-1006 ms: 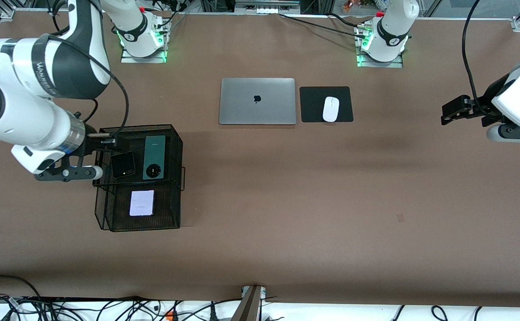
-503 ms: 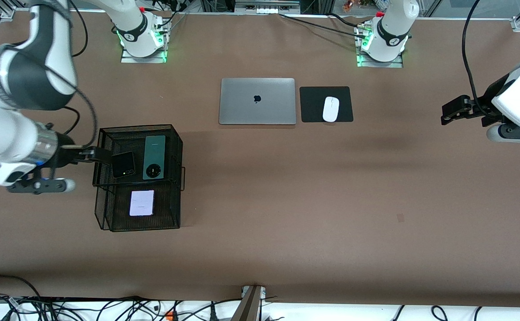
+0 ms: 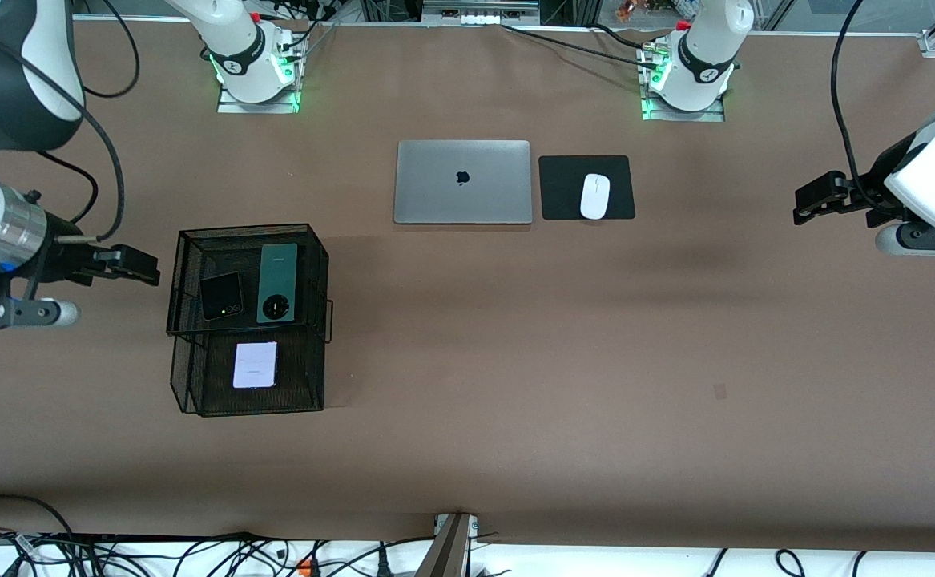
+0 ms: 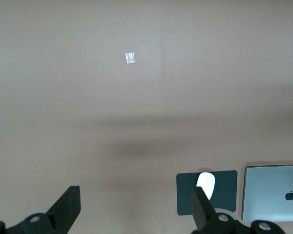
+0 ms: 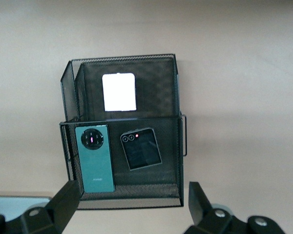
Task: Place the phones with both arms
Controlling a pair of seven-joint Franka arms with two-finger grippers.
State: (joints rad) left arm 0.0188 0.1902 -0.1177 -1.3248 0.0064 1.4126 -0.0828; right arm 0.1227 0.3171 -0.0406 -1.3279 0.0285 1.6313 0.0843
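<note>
A black wire basket [image 3: 247, 229] with two tiers stands toward the right arm's end of the table. Its upper tier holds the small black phone [image 3: 220, 295] and the long green phone [image 3: 277, 283] side by side. The pale lilac-white phone [image 3: 255, 365] lies flat in the lower tier, nearer the front camera. My right gripper [image 3: 135, 265] hangs open and empty just outside the basket; its wrist view shows the black phone [image 5: 141, 155], green phone [image 5: 94, 157] and pale phone [image 5: 119, 92]. My left gripper [image 3: 816, 200] waits open over the table's other end.
A closed silver laptop [image 3: 462, 182] lies mid-table near the arm bases, beside a black mouse pad [image 3: 563, 188] carrying a white mouse [image 3: 594, 195]. The left wrist view shows the mouse [image 4: 205, 184] and the laptop [image 4: 273, 192] past its open gripper [image 4: 134, 209].
My right gripper has drawn back out of the basket's upper tier toward the right arm's end of the table, leaving the black phone lying there. The left arm has not moved.
</note>
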